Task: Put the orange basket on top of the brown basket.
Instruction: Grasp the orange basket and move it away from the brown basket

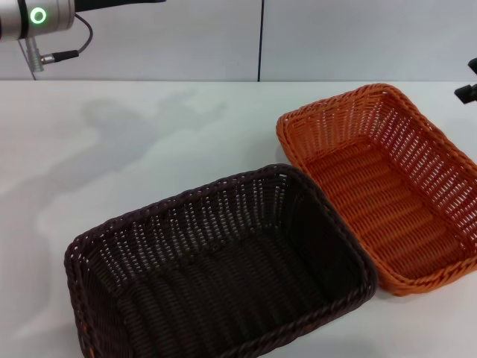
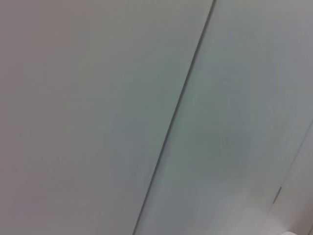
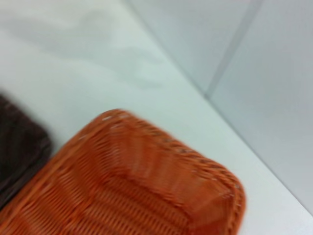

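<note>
The orange basket (image 1: 387, 194) stands empty on the white table at the right. The brown basket (image 1: 223, 276) stands empty at the front middle, with its right end touching the orange basket's near-left side. The right wrist view shows one end of the orange basket (image 3: 142, 186) from just above, with a corner of the brown basket (image 3: 19, 147) beside it. Only a black bit of my right gripper (image 1: 469, 86) shows at the right edge, above the orange basket's far corner. My left arm (image 1: 37, 19) is raised at the far left, away from both baskets.
The white table (image 1: 134, 149) stretches to the left and behind the baskets, up to a grey wall with a dark vertical seam (image 1: 261, 41). The left wrist view shows only that wall (image 2: 98, 117).
</note>
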`<move>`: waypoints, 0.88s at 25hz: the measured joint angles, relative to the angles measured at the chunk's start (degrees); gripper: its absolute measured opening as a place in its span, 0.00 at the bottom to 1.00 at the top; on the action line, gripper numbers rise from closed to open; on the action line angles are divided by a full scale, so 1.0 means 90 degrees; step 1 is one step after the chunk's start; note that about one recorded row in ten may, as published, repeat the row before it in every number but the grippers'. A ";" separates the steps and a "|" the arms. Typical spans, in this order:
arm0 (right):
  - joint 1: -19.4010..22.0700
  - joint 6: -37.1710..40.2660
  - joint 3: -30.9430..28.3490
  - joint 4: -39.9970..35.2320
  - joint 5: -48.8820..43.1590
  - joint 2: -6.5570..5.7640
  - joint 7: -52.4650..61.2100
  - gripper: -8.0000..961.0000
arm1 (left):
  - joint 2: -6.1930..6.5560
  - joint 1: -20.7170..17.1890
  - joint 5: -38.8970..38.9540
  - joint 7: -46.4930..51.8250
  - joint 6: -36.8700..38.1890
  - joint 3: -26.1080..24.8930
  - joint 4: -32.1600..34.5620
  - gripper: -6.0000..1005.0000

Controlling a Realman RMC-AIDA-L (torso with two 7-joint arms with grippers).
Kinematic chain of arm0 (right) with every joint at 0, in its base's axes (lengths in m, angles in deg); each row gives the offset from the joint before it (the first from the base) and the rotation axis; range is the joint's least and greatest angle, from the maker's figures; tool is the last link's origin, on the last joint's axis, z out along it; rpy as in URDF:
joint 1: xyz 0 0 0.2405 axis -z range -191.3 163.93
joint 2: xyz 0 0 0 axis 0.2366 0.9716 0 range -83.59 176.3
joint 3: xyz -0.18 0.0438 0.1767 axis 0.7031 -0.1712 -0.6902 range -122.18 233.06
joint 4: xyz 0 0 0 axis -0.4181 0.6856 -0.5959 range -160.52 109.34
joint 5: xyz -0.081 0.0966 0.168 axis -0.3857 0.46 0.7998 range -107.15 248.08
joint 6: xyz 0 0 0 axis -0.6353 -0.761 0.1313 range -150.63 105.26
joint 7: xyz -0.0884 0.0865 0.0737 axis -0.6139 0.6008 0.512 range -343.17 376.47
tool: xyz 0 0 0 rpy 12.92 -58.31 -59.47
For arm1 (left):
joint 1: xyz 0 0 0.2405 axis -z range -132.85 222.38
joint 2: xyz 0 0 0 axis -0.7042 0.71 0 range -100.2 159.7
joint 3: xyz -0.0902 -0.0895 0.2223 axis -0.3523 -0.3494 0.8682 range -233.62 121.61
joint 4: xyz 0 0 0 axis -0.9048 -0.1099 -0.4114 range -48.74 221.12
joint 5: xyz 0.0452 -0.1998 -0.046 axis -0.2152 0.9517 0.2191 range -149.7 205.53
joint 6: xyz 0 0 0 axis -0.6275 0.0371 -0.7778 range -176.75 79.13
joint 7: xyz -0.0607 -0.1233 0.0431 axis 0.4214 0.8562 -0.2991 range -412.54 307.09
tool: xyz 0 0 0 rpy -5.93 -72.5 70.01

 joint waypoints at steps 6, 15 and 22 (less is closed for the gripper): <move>0.0077 -0.0337 0.0062 0.0056 -0.0187 0.0136 0.1098 0.58 | 0.0055 0.0033 0.0005 0.0001 -0.0012 0.0008 -0.0082 0.84; 0.0058 -0.0828 0.0406 0.0544 -0.0930 0.0434 0.1771 0.58 | 0.0085 0.0012 0.0007 0.0001 -0.0087 0.0062 -0.0114 0.84; 0.0088 -0.0817 0.0787 0.1007 -0.0871 0.0592 0.1469 0.58 | 0.0093 -0.0015 0.0007 0.0001 -0.0145 0.0066 -0.0098 0.84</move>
